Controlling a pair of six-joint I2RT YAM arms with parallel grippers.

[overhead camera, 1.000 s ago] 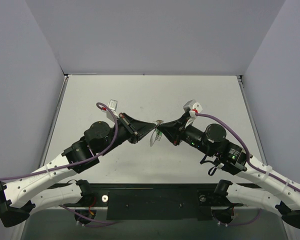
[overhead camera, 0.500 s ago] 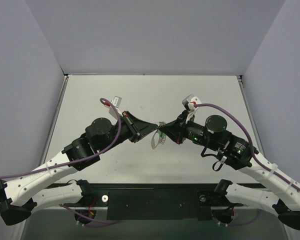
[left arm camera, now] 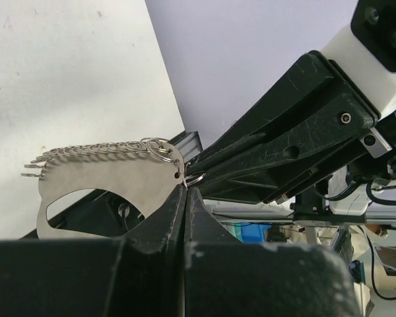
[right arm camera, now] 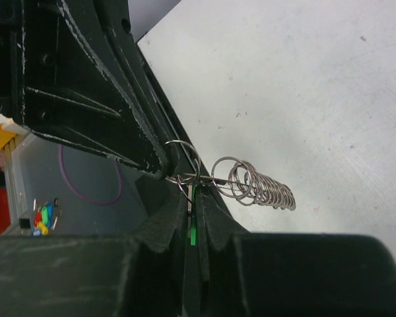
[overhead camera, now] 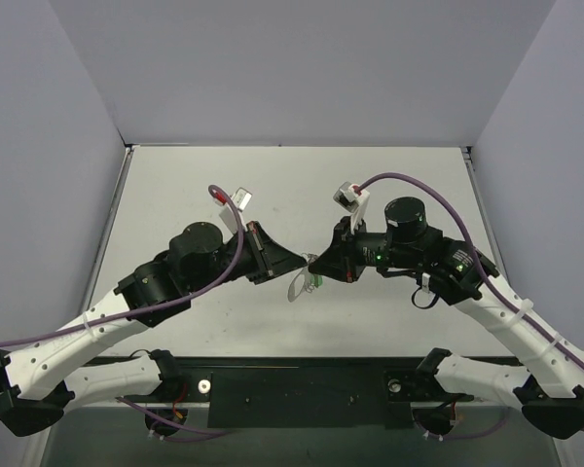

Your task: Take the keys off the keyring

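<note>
White table (overhead camera: 175,195) and pale grey walls surround both arms, whose tips meet in the air above the table's middle. The left gripper (left arm camera: 186,193) is clenched on one end of the keyring (left arm camera: 105,175). The right gripper (right arm camera: 193,205) pinches the green key (right arm camera: 193,231), just beside a row of small rings (right arm camera: 264,188).

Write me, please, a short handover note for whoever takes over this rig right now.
Left gripper: shut on a corner of the keyring.
Right gripper: shut on the key, by its green head.
Position: the two tips meet in mid-air between the arms, and the keyring hangs from the left one.
Done: both parts are gripped.
Left to do: the key appears not yet off the keyring, so work it free.
</note>
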